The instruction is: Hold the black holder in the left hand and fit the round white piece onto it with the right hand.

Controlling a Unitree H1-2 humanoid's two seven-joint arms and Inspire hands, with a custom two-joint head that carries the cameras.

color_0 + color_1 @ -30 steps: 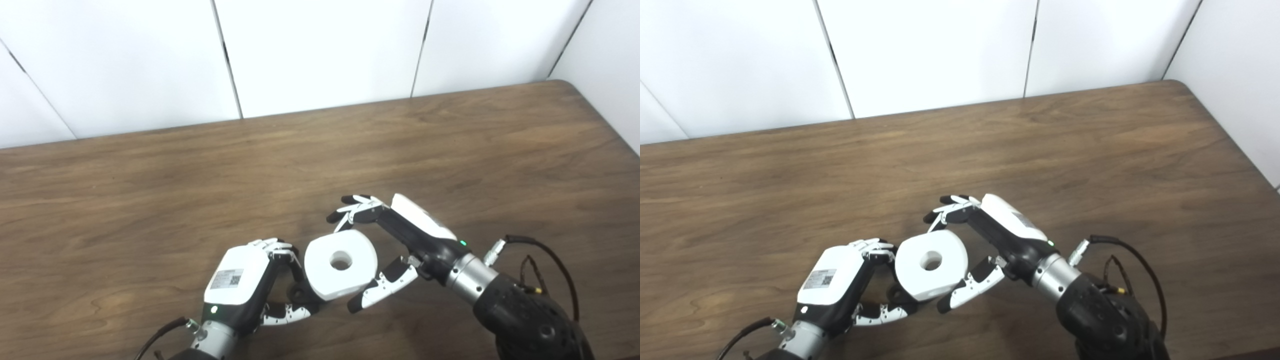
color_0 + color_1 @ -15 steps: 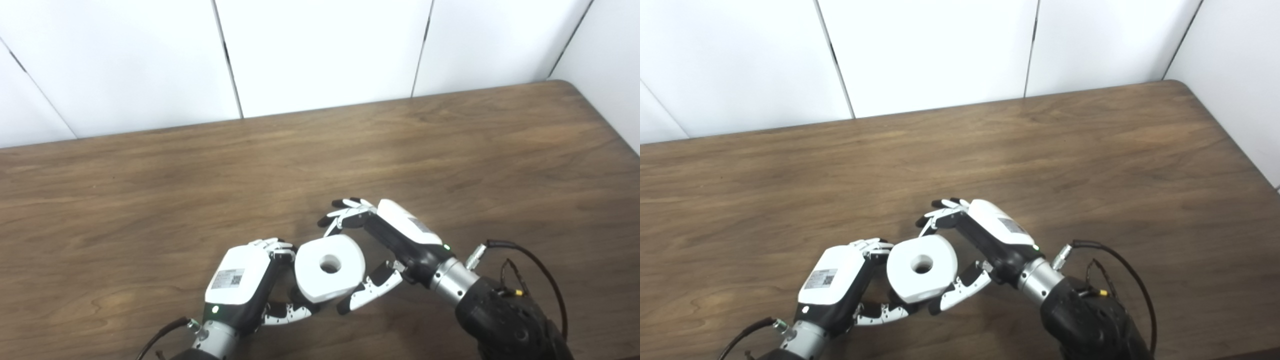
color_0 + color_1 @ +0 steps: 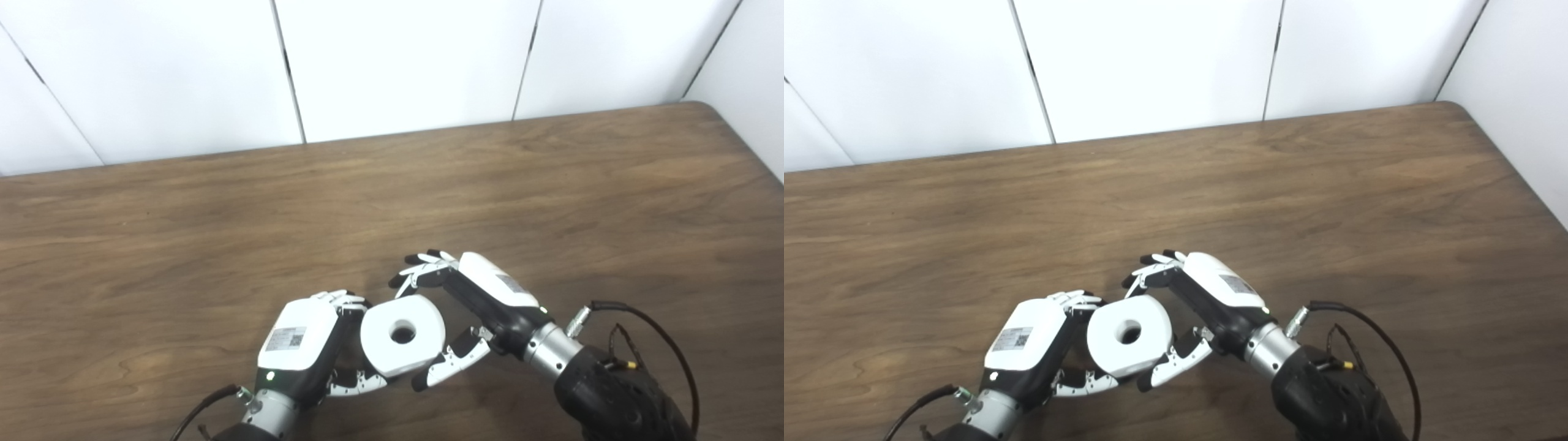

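Note:
The round white piece [image 3: 401, 334], a thick ring with a centre hole, sits between my two hands near the table's front edge. My right hand [image 3: 484, 300] is shut on it, fingers on its far rim and thumb under its near rim. The piece presses against the curled fingers of my left hand [image 3: 303, 343]. That hand is shut on the black holder, which the piece and the hand hide almost entirely. The hole in the piece looks dark inside.
The brown wooden table [image 3: 551, 184] stretches back to a white panelled wall [image 3: 398, 61], and its right edge runs along the wall corner [image 3: 753, 141]. A black cable [image 3: 643, 318] loops off my right wrist.
My right hand has carried the white piece left and a little down, up against my left hand. Its hole has gone from pale to dark. The camera has shifted slightly.

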